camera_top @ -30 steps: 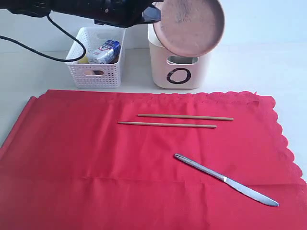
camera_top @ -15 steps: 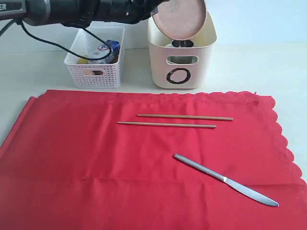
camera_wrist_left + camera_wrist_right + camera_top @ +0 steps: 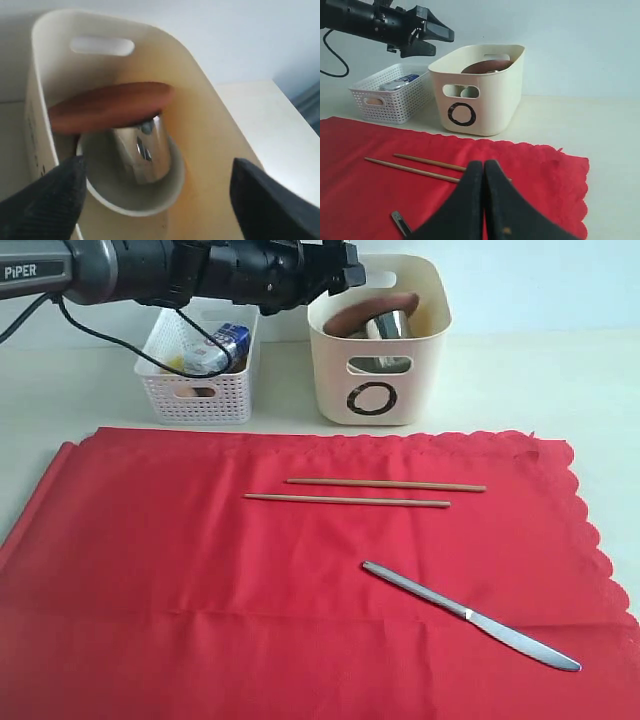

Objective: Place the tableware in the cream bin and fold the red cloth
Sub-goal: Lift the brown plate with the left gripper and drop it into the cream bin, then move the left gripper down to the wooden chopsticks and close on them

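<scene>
Left wrist view showed the left fingers (image 3: 50,200) spread wide and holding nothing, poised over the mouth of the cream bin (image 3: 210,130). Inside it the wooden plate (image 3: 110,106) lay tilted, leaning on the steel cup (image 3: 142,150), which stood in the pale bowl (image 3: 107,197). The right fingers (image 3: 470,200) were pressed together on nothing, high over the red cloth (image 3: 200,580).

Left on the cloth were 2 chopsticks (image 3: 386,484), lying parallel and near each other, and the table knife (image 3: 470,615), well apart from them. The chopsticks looked light, stiff and thin, likely to roll; a pinch across the middle of each seemed safest. The knife looked smooth and slippery, lying flat; the thicker handle was probably the better hold. The cloth seemed soft and limp, best taken by a corner or the scalloped edge once it was bare. It lay flat on the tabletop (image 3: 520,380), in front of the bin and the white basket (image 3: 195,390).

1 second earlier the plate had hung over the bin in a clenched grip; half a second earlier it was tipping into the mouth. Now it was released. Chopsticks, knife and cloth had not shifted.
</scene>
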`<state>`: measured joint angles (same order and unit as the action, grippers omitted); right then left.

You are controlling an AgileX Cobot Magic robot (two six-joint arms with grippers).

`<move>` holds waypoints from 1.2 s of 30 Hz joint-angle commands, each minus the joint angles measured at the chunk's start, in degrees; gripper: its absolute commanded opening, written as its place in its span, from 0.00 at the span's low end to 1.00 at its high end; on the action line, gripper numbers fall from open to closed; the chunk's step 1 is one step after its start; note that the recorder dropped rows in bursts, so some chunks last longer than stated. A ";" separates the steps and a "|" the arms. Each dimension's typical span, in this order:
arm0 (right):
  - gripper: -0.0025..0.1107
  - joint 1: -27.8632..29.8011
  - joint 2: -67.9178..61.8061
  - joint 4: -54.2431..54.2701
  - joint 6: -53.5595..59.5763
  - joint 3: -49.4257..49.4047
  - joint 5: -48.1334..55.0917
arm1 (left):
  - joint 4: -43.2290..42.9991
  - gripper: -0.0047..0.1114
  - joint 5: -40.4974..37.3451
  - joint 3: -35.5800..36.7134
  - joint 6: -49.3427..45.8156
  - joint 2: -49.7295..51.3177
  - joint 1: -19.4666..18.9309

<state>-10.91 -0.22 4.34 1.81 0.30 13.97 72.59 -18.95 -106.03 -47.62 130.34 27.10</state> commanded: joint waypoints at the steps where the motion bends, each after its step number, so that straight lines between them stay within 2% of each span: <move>1: 0.02 -0.10 0.22 0.07 0.06 -0.30 -0.37 | -0.81 0.54 -11.46 -0.51 -0.41 -2.04 -2.17; 7: 0.02 -0.10 0.22 0.07 0.06 -0.30 -0.25 | -1.34 0.14 -22.45 -0.51 -0.08 -5.97 -3.91; 9: 0.02 -0.10 0.22 0.07 0.06 -0.30 -0.25 | -2.58 0.04 -24.89 -0.51 -0.08 -7.34 -3.91; 14: 0.02 -0.10 0.22 0.07 0.06 -0.30 -0.25 | -3.52 0.04 -28.69 2.03 0.19 -11.84 -3.91; 32: 0.02 -0.10 0.22 0.07 0.06 -0.30 -0.25 | -8.27 0.04 -26.32 27.03 -0.16 -35.93 -4.23; 36: 0.02 -0.10 0.22 0.07 0.06 -0.30 -0.25 | -8.75 0.04 -25.41 30.57 0.01 -40.86 -4.23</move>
<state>-10.91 -0.22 4.34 1.81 0.30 13.97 63.95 -44.95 -76.61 -47.73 91.70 22.98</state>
